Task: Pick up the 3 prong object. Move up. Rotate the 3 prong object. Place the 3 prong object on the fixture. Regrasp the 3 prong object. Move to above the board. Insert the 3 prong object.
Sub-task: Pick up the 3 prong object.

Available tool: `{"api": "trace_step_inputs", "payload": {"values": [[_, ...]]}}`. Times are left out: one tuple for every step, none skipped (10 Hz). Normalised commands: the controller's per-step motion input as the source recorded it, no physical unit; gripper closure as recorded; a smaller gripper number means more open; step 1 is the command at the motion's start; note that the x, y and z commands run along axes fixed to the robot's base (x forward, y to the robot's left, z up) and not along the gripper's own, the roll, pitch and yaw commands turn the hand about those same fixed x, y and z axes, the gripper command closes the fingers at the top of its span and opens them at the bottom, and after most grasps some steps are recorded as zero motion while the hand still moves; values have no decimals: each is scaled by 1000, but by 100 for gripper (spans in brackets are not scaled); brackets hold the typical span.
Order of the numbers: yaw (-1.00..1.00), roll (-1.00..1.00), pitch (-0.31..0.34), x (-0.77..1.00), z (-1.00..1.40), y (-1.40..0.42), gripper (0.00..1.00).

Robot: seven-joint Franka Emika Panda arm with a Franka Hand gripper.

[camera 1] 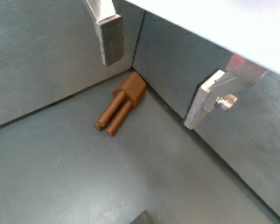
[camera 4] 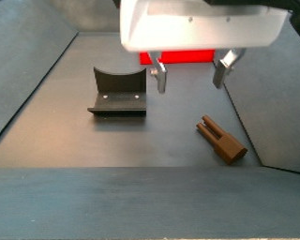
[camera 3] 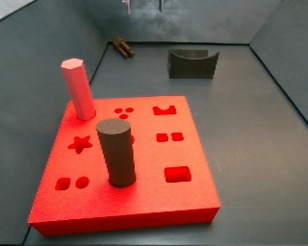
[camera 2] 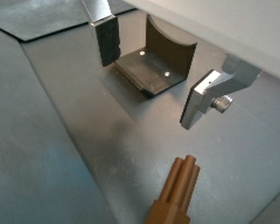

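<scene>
Above the grey surface [camera 4: 65,131] hangs the tool [camera 4: 187,77] — jaws wide, empty — near the small brown three-pronged piece [camera 4: 221,139] and dark notched fixture [camera 4: 119,92].

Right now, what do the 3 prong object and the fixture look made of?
3 prong object: matte brown, uniform colour, likely plastic or a printed part, lying on the floor. Fixture: dark grey, dull, with small bright screw heads; painted metal or plastic, can't tell. End effector hangs open above the floor, between the two.
</scene>
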Motion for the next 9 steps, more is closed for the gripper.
{"api": "trace_step_inputs", "payload": {"values": [[226,79,-117,-60,-354,137,0],[311,220,-149,-231,-640,229,0],[314,250,-187,-423,-714,223,0],[323,221,-196,-380,-731,191,0],[320,186,-193,-263,-777,137,0],[317,190,-179,-306,-820,131,0],[317,133,-210,-220,-803,77,0],[331,109,-223,-197,-803,57,0],[334,120,-210,-234,-826,69,0]]}}
